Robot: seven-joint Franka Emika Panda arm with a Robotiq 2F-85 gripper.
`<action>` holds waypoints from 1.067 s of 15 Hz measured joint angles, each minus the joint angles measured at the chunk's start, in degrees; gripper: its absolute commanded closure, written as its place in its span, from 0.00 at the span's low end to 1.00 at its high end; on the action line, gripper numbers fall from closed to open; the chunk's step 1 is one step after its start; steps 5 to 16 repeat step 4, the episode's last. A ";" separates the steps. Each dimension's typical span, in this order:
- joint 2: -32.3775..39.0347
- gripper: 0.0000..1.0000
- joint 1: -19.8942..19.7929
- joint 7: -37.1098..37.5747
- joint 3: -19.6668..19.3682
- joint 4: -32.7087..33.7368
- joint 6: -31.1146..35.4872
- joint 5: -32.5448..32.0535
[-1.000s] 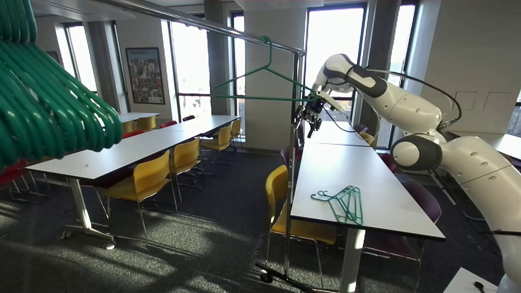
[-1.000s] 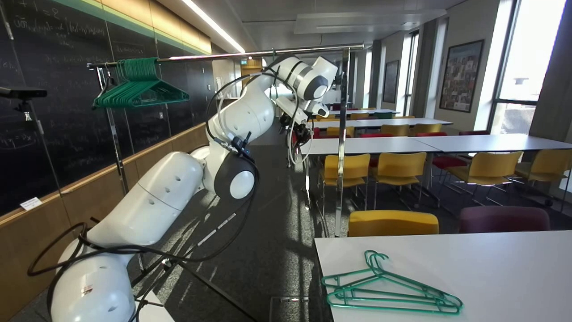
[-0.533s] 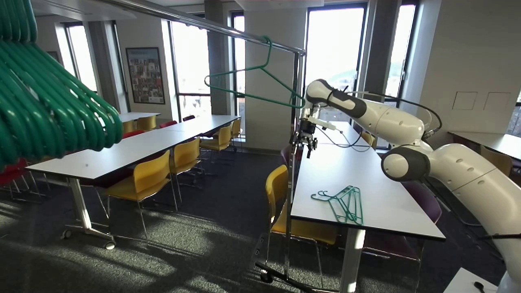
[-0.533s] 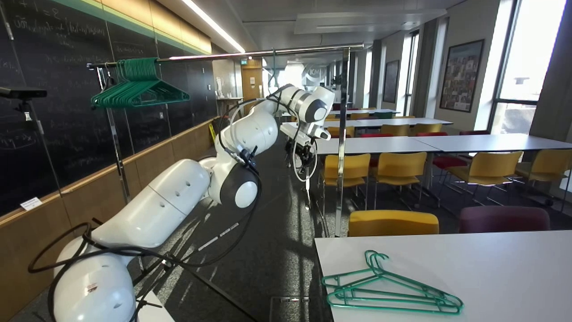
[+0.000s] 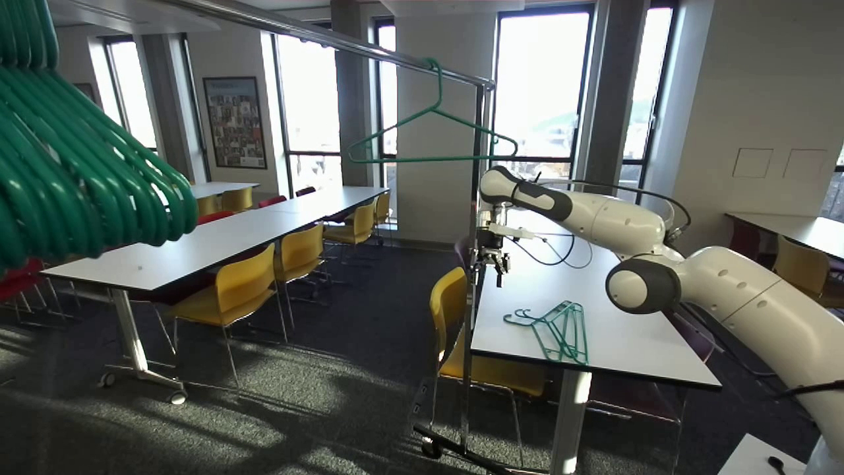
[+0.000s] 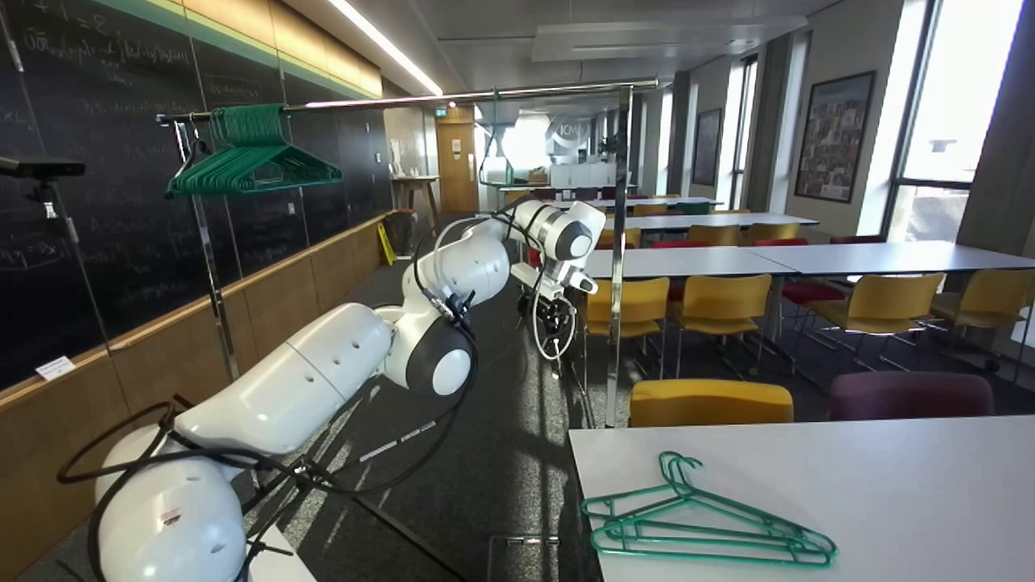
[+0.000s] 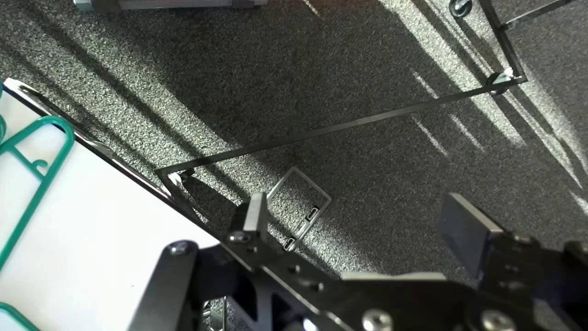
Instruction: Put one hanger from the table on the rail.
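one hanger [image 5: 432, 159] hangs free from the rail [image 5: 382, 53], upper middle of an exterior view | your gripper [image 7: 358, 214], jaws apart and empty, sinks away below it | placing looks done

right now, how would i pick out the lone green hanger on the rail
Find the long metal rail up high. Follow it away from the packed bunch of green hangers, to the single green hanger hooked over it. Unlike the bunch, it hangs alone, so its whole triangle shows in an exterior view.
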 measured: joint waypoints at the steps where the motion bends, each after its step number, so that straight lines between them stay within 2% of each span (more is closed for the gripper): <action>1: 0.66 0.00 0.60 0.00 -0.08 -0.01 0.00 -0.58; 4: 2.59 0.00 2.68 0.00 -0.55 0.00 0.00 -1.95; 16: 2.59 0.00 2.68 0.00 -0.55 0.00 0.00 -1.95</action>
